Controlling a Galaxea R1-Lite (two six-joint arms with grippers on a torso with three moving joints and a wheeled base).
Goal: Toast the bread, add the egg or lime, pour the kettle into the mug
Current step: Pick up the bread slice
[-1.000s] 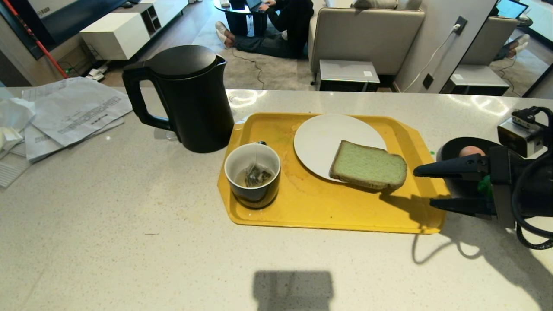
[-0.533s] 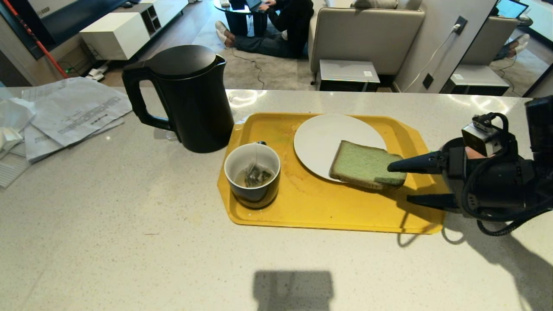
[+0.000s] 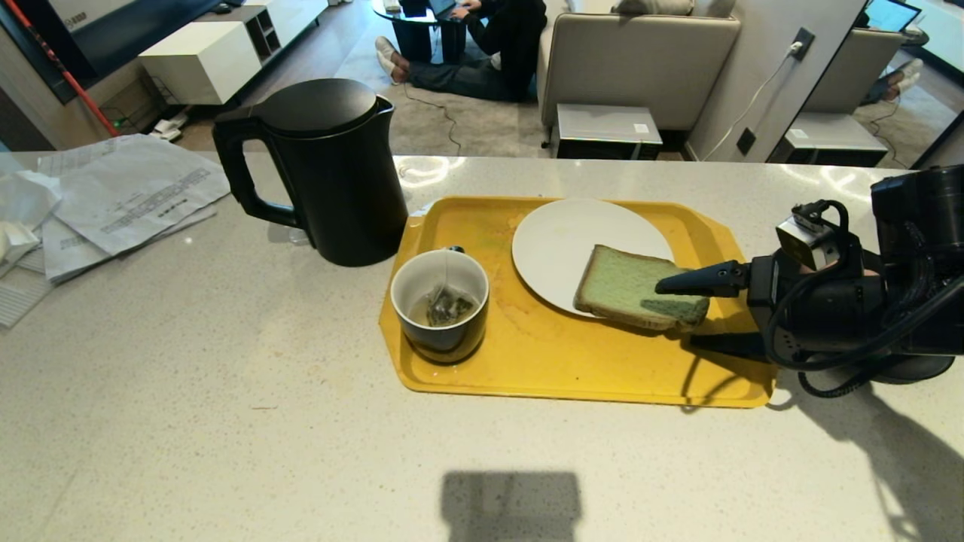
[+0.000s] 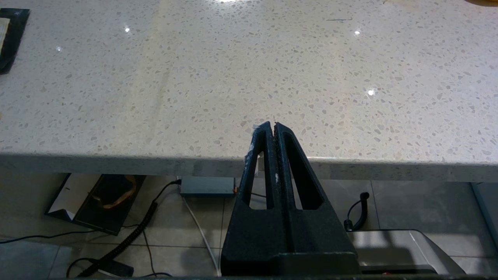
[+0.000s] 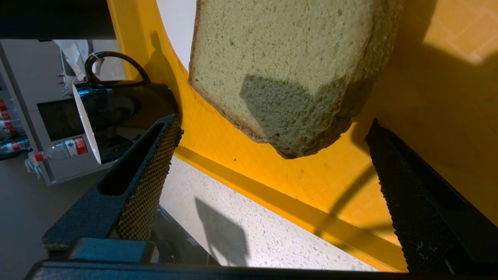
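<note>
The pale green bread (image 3: 633, 287) lies half on a white plate (image 3: 561, 237) and half on the yellow tray (image 3: 542, 361). My right gripper (image 3: 678, 315) is open at the tray's right end, one finger above and one below the slice's near corner, nothing gripped. In the right wrist view the bread (image 5: 288, 66) fills the space just ahead of the open fingers (image 5: 149, 171). The dark mug (image 3: 440, 305) holds a tea bag; the black kettle (image 3: 331, 173) stands left of the tray. Egg and lime are hidden behind my right arm. My left gripper (image 4: 273, 126) is shut, parked just above the counter's edge.
Loose papers (image 3: 128, 196) lie at the counter's far left. A dark bowl (image 3: 915, 369) shows partly under my right arm. Beyond the counter a person (image 3: 504, 45) sits on the floor next to a sofa (image 3: 640, 60).
My right gripper has moved left from beside the tray to the bread's corner, its fingers spreading a little wider. The bowl with the egg has become covered by the arm.
</note>
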